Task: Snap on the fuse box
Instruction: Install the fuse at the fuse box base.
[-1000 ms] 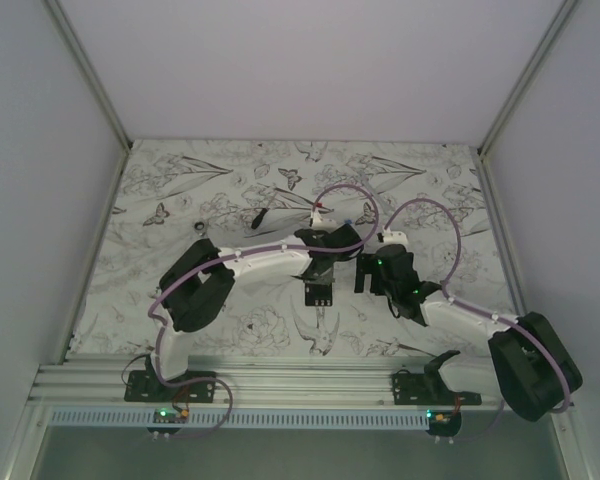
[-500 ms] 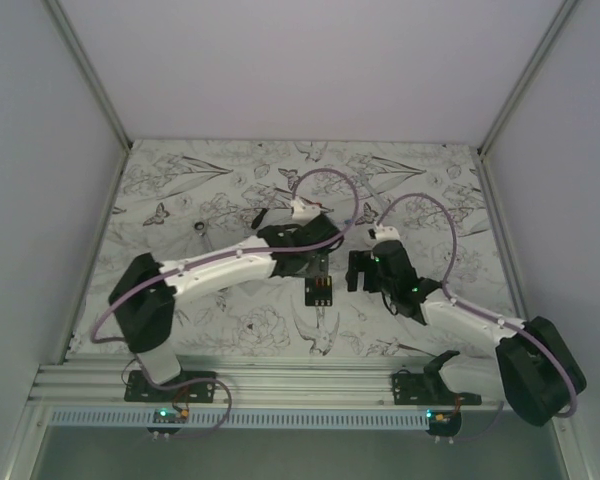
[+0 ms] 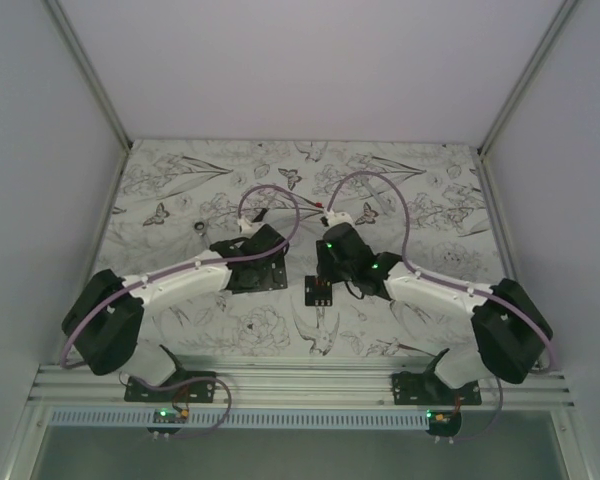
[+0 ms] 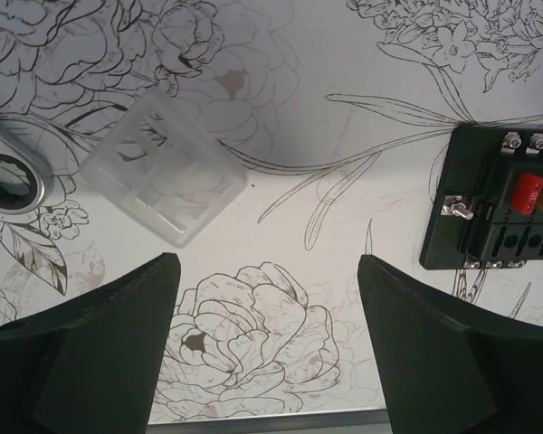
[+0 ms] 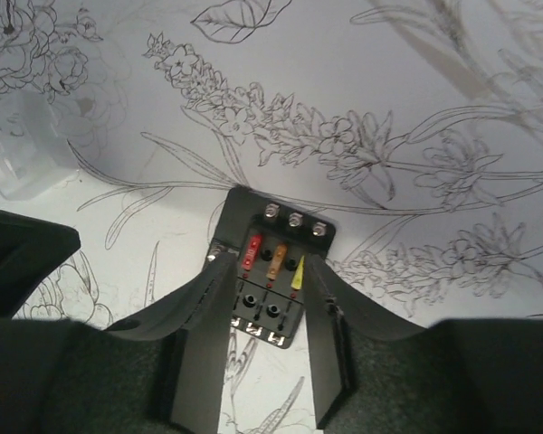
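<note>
soft, even light leaves the tabletop [image 3: 180, 190] bright, with only faint shadows. the overhead view is slightly grainy; in the wrist views the near jaws are dark and blurred.

Matt black plastic fuse box [image 4: 489, 201]

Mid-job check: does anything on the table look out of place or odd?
Yes. The clear cover lies loose on the table, skewed, well apart from the fuse box rather than on it. The fuse box holds only red, orange and yellow fuses in one row; the other row of slots looks empty.
</note>
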{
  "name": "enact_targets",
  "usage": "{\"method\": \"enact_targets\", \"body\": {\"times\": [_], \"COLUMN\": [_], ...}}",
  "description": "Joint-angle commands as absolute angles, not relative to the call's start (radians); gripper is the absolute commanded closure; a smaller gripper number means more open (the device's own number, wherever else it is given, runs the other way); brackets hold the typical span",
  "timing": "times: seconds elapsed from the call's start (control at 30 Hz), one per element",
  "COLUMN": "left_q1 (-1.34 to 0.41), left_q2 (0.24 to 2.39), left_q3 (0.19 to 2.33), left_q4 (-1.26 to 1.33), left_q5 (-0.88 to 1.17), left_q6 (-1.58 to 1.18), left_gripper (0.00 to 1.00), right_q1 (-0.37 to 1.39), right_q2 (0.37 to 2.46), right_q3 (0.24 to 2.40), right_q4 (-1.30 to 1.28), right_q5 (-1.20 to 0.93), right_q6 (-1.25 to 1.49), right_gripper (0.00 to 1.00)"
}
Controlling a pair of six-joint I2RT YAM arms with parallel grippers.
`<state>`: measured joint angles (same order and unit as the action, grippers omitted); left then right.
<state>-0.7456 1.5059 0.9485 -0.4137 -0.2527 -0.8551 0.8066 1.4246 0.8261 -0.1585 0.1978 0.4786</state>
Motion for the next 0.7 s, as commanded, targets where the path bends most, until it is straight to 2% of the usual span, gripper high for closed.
{"method": "enact_targets", "body": {"times": [0.0, 0.1, 0.47, 0.67], "left_q1": [-0.720, -0.707, -0.679, -0.676], "left_q2": [1.439, 1.418, 1.367, 1.358], "left_q3": [0.891, 0.865, 0.804, 0.796], "left_q4": [-0.370, -0.356, -0.331, -0.327], "left_q5": [-0.215, -0.212, -0.203, -0.199], "left_q6": [-0.843, -0.841, -0.840, -0.844], "left_gripper": [0.15, 0.12, 0.10, 0.10], "right_q1": [0.852, 0.873, 0.920, 0.930], "right_q2": [1.487, 1.537, 1.681, 1.685], "right_q3": [0.906, 0.944, 1.044, 1.051], "right_q4": [-0.250, -0.275, -0.344, -0.369], "right_q5": [0.258, 0.285, 0.337, 0.360], "right_q6": [0.546, 0.566, 0.596, 0.600], "right_gripper": [0.62, 0.66, 0.78, 0.79]}}
